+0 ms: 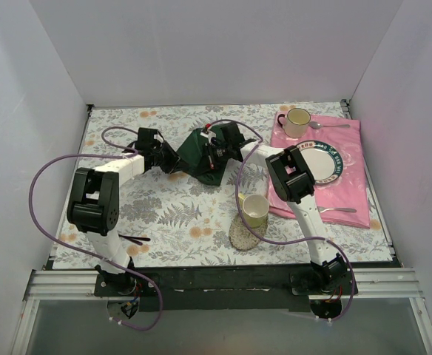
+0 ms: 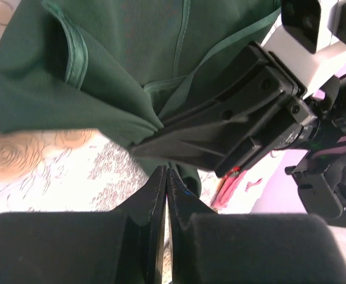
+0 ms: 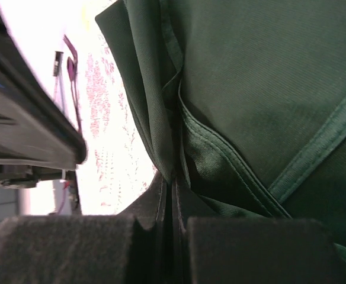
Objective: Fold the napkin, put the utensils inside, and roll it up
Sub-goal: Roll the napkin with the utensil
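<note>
Dark green napkin (image 1: 199, 159), bunched into folds, sits at the middle of the flowered table (image 1: 171, 214) between my two grippers. My right gripper (image 3: 174, 177) is clamped on a gathered fold, the hems creasing into its jaws. My left gripper (image 2: 165, 174), at the cloth's left corner, has its fingers pressed together; whether they catch any fabric I cannot tell. A yellow cup (image 1: 254, 209) stands nearby on a round mat (image 1: 238, 235).
</note>
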Action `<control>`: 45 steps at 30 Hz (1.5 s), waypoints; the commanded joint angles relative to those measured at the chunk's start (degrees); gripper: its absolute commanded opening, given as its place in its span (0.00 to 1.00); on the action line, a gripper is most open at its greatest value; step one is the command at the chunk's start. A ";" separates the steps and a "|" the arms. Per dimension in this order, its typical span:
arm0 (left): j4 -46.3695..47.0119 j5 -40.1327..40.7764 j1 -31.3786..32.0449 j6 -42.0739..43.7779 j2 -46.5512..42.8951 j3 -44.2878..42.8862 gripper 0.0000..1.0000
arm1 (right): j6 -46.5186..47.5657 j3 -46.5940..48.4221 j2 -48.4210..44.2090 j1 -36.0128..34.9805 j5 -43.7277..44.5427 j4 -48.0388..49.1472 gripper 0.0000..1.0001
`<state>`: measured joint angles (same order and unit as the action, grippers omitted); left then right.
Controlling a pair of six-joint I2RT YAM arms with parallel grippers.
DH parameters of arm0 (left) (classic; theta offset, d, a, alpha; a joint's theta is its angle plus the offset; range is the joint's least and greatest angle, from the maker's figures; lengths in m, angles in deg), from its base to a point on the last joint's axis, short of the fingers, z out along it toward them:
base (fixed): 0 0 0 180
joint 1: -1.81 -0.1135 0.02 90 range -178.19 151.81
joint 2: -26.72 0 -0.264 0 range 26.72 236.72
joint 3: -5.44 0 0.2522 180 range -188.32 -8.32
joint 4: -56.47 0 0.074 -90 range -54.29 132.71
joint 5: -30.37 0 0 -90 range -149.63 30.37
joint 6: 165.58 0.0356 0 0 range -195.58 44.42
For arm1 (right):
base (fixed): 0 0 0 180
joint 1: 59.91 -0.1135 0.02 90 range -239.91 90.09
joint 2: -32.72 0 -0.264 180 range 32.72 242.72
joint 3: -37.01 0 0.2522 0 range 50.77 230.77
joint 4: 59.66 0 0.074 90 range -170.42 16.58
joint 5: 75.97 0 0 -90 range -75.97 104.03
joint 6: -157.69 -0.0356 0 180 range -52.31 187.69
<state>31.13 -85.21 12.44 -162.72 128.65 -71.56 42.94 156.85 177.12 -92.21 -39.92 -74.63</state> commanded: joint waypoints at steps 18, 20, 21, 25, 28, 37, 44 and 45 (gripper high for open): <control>13.16 -0.61 0.35 -6.29 5.82 3.12 0.00 | -3.99 -0.88 2.03 0.57 1.04 -0.81 0.01; 13.24 -0.08 0.35 -6.38 6.44 3.21 0.00 | -4.16 -0.88 1.85 0.57 1.13 -0.63 0.01; 13.24 0.18 0.53 -6.47 7.48 3.21 0.00 | -4.25 -0.88 1.59 0.65 1.04 -0.63 0.01; 11.93 3.34 0.62 -6.47 10.03 1.90 0.00 | -3.03 0.17 1.32 0.65 1.83 -2.99 0.01; 6.93 5.19 0.79 -5.68 13.10 -1.44 0.00 | -1.53 1.32 0.89 0.57 2.62 -4.49 0.01; -1.69 8.26 0.97 -5.16 18.03 -6.79 0.00 | 3.39 5.88 0.10 0.48 5.00 -11.26 0.04; -4.95 7.83 1.06 -4.71 20.94 -8.48 0.00 | 14.09 15.64 -2.35 0.22 13.07 -25.23 0.33; -5.12 7.74 1.06 -4.63 21.03 -8.56 0.00 | 15.34 15.91 -3.15 0.21 14.39 -26.37 0.37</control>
<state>33.67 -85.04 13.29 -169.67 145.54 -81.49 49.74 167.43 177.54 -91.57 -31.58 -92.34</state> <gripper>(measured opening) 0.009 0.296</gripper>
